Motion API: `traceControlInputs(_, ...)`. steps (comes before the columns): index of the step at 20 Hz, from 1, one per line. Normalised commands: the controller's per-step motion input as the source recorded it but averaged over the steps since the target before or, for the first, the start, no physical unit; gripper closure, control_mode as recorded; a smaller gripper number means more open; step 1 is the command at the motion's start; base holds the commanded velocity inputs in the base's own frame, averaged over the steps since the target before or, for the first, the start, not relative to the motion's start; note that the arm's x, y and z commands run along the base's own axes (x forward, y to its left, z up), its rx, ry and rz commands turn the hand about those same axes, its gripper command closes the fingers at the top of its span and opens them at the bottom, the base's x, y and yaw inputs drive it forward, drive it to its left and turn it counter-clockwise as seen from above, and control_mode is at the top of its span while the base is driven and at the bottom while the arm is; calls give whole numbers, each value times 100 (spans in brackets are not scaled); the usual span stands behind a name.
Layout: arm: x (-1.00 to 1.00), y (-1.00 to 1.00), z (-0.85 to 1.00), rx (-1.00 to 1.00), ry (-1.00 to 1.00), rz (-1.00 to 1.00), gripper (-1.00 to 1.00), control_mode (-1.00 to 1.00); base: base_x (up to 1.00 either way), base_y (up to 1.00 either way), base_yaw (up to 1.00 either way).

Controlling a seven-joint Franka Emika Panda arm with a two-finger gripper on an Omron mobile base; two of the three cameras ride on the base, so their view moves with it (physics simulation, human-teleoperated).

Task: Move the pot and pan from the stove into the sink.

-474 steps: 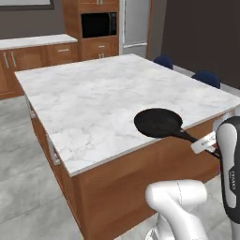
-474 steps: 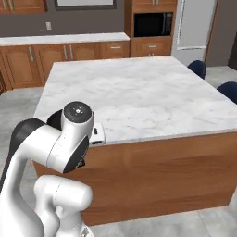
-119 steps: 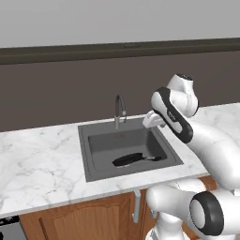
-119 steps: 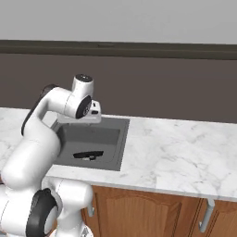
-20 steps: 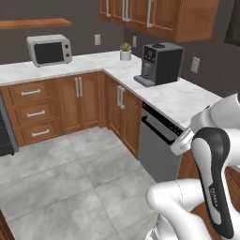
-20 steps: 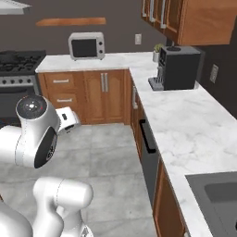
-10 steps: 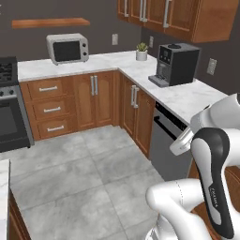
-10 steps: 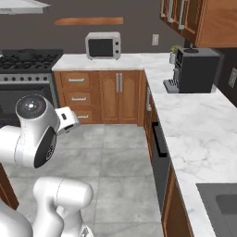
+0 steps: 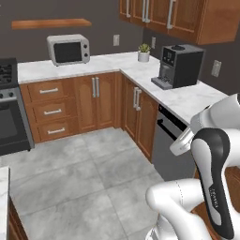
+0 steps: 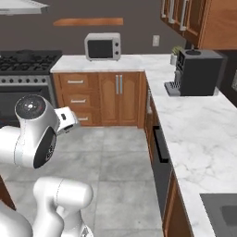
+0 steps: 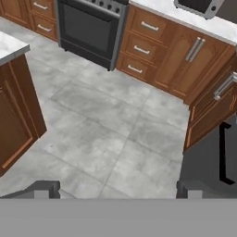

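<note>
Facing the kitchen corner, claw (image 11: pixel 115 190) wide and holding nothing.
I see the stove (image 10: pixel 28 62) at left, the sink (image 10: pixel 221 214) at lower right, grey floor (image 11: pixel 106 115) below the claw.

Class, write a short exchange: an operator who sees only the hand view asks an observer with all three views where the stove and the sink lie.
Operator: My hand view shows floor and an oven door. Is the stove top in sight?
Observer: Yes. In the right base view the stove shows its grates at far left, next to the counter with the microwave.
Operator: And the sink?
Observer: A corner of the sink shows at the lower right of that view, in the counter that carries the coffee machine.
</note>
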Motion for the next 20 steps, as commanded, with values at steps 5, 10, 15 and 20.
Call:
traceControlInputs(5,0,0,0,0,0,0,-100,100,65,11,0)
traceControlInputs(10,0,0,0,0,0,0,-100,100,73,13,0)
traceControlInputs(15,0,0,0,0,0,0,-100,100,80,16,0)
traceControlInputs(20,0,0,0,0,0,0,-100,100,81,16,0)
